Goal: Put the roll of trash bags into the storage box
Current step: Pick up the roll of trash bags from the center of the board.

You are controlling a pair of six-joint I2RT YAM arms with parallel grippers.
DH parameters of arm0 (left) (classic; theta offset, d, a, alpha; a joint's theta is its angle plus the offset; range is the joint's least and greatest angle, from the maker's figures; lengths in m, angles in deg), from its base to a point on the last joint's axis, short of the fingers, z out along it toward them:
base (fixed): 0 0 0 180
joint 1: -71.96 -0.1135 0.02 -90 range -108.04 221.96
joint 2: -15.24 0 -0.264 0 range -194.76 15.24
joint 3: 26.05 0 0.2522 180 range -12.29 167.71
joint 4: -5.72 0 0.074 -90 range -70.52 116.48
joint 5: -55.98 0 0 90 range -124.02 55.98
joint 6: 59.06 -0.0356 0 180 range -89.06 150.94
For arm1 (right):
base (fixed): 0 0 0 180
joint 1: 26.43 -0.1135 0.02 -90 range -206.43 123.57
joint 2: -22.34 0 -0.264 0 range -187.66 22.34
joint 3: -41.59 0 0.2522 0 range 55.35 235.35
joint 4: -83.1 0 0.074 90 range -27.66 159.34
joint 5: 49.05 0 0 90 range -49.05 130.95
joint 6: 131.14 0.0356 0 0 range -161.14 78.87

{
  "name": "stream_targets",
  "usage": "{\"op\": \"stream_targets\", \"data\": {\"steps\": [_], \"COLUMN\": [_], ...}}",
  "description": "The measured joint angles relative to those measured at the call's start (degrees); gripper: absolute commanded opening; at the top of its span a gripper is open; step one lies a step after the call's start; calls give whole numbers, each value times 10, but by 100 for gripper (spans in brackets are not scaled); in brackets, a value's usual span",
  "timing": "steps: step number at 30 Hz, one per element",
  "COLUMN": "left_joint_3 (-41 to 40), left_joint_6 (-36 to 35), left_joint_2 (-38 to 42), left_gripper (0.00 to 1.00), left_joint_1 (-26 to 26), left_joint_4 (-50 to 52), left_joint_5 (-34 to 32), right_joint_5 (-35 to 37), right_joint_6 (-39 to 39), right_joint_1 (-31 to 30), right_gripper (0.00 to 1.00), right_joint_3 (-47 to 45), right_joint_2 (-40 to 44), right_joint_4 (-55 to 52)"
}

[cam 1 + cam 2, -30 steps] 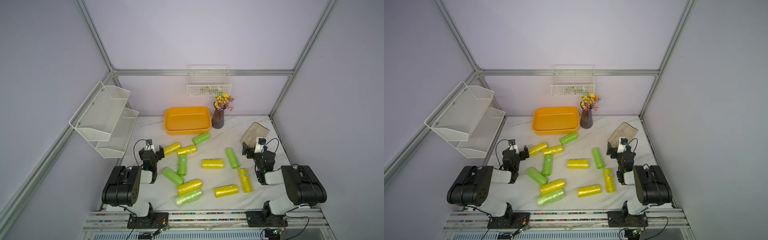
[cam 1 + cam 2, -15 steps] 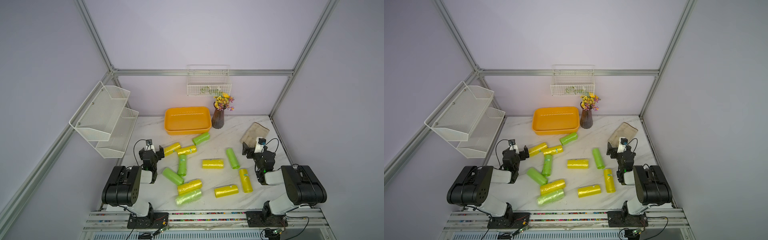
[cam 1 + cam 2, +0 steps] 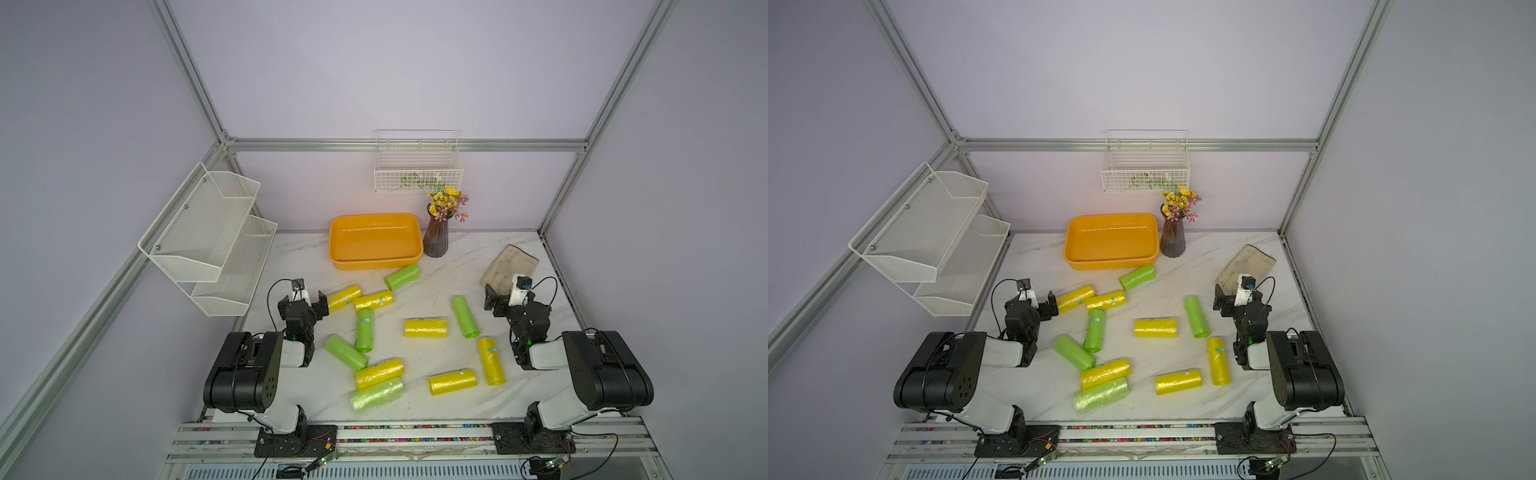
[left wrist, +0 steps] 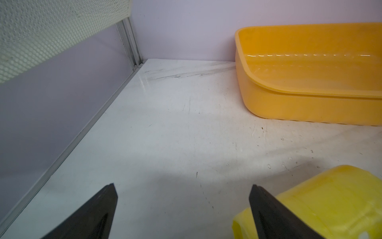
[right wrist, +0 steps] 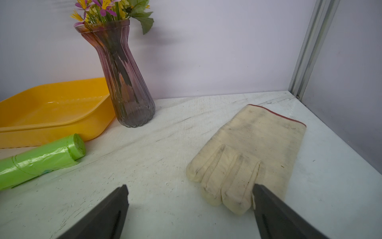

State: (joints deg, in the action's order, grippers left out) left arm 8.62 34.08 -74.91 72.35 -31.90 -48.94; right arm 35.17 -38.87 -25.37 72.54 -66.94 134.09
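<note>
The white marble-look tabletop [image 3: 453, 270] filled the cell. At its back sat the shallow orange-yellow plastic storage box [image 3: 374, 264]; a cream cloth glove [image 3: 509, 266] lay toward the right. Yellow and green rolls of trash bags [image 3: 425, 327] lay scattered in front, none in the box. The left gripper [image 4: 183, 186] stood released just beside a yellow roll [image 3: 344, 298]; the right gripper [image 5: 190, 186], equally spread, held nothing.

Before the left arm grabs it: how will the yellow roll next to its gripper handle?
The yellow roll: a cylinder lying on its side on the smooth table, so a nudge probably rolls it. Wrapped plastic film looks glossy and soft; it likely dents and may slip. Thin film, so probably light. The open left gripper looks wide enough.
</note>
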Motion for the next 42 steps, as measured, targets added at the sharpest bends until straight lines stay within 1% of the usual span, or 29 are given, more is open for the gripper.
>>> {"op": "stream_targets", "data": {"steps": [9, 11, 16, 19, 21, 25, 28, 32, 38, 42], "left_joint_3": [2, 17, 96, 118, 130, 199, 278, 396, 557, 650], "left_joint_6": [-4, -4, -3, -2, 1, 3, 2, 3, 8, 24], "left_joint_2": [3, 17, 58, 91, 114, 114, 79, 0, -128, -208], "left_gripper": [100, 100, 100, 100, 100, 100, 100, 100, 100, 100], "left_joint_1": [0, 0, 0, 0, 0, 0, 0, 0, 0, 0], "left_joint_4": [11, 53, 180, 231, 271, 372, 443, 537, 648, 711], "left_joint_5": [1, 1, 7, 22, 35, 70, 72, 76, 174, 189], "right_joint_5": [4, 4, 3, -4, -19, -31, -43, -62, -85, -99], "right_joint_6": [0, 0, -1, -2, -2, 5, 9, 10, 11, 10], "right_joint_1": [-1, -2, -2, -2, -2, -14, -31, -67, -108, -124], "right_gripper": [99, 99, 99, 99, 99, 99, 99, 99, 99, 99], "right_joint_3": [0, 0, 2, 29, 70, 150, 206, 261, 311, 328], "right_joint_2": [0, 0, 3, 31, 52, 65, 56, 44, 43, 43], "right_joint_4": [0, -2, -14, -88, -154, -266, -365, -483, -589, -634]}}
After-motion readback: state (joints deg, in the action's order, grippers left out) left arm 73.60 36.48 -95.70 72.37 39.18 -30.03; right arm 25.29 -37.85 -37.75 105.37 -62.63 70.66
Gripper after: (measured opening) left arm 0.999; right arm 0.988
